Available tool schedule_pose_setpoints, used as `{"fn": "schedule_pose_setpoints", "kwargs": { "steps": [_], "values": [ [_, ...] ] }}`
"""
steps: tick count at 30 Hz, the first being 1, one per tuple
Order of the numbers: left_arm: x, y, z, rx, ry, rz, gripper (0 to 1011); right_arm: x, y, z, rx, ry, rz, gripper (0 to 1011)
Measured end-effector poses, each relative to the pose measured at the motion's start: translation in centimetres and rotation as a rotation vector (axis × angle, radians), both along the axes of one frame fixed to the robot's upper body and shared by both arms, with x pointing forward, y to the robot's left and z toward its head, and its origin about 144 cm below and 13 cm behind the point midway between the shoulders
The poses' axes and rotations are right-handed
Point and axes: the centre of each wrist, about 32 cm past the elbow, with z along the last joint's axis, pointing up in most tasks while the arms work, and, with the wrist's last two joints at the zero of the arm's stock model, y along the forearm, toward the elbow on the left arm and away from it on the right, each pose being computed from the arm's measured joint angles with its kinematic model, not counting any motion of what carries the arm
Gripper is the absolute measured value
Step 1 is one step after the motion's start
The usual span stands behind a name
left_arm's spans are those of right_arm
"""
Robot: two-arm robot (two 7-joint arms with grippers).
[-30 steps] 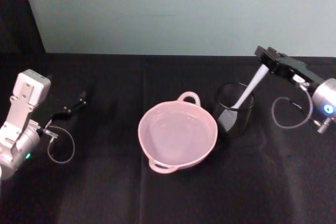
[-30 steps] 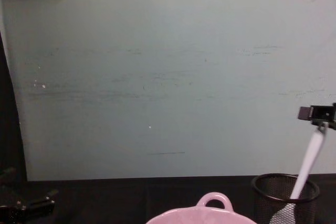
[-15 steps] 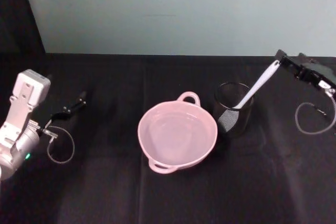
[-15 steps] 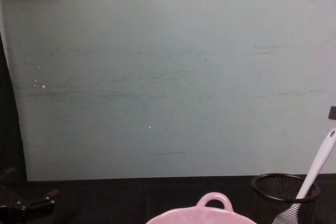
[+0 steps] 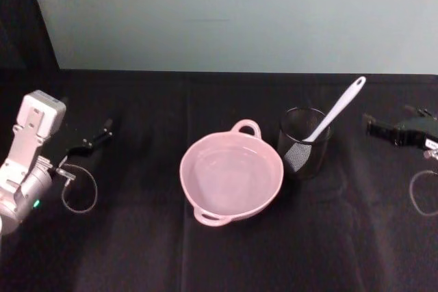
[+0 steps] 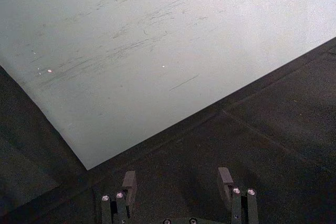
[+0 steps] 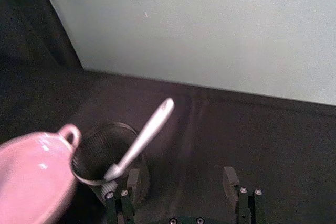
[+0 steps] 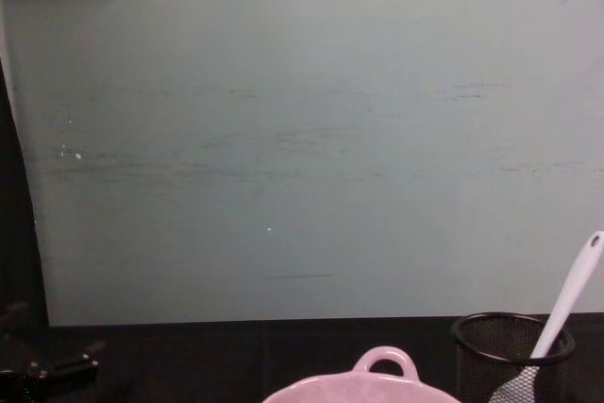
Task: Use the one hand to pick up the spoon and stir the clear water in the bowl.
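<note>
The white spoon (image 5: 337,111) stands head-down in a black wire-mesh cup (image 5: 304,143), its handle leaning up and to the right, free of any grip. The chest view shows the spoon (image 8: 569,297) rising out of the cup (image 8: 511,350). The pale pink bowl (image 5: 231,177) holding clear water sits just left of the cup. My right gripper (image 5: 373,128) hangs low to the right of the cup, apart from the spoon. In the right wrist view it (image 7: 181,178) is open with nothing between its fingers, the spoon (image 7: 144,135) ahead of it. My left gripper (image 5: 102,132) rests open at the far left.
A black cloth (image 5: 137,237) covers the table, and a pale green wall (image 5: 233,11) stands behind it. A grey cable loop (image 5: 79,189) lies by the left arm. The bowl's loop handle (image 5: 247,128) points toward the wall.
My right gripper has let go of the spoon's handle and drawn back to the right and downward. The spoon now leans by itself in the mesh cup. The left arm has not moved.
</note>
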Motion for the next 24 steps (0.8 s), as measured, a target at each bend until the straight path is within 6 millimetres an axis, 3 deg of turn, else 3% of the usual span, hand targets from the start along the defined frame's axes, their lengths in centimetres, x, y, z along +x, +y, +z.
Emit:
{"fn": "schedule_pose_setpoints", "kwargs": {
  "steps": [8, 12, 15, 24],
  "values": [
    [0.0, 0.0, 0.0, 0.000, 0.000, 0.000, 1011, 1.1, 0.6, -1.0, -0.196, -0.003, -0.037, 1003],
    [0.0, 0.0, 0.0, 0.000, 0.000, 0.000, 1011, 2.0, 1.1, -2.6, -0.277, -0.066, -0.031, 1002],
    [0.0, 0.0, 0.0, 0.000, 0.000, 0.000, 1011, 2.7, 0.8, -4.8, -0.257, -0.130, -0.013, 1003],
    [0.0, 0.0, 0.0, 0.000, 0.000, 0.000, 1011, 3.2, -0.6, -8.5, -0.112, -0.201, 0.013, 1003]
  ]
}}
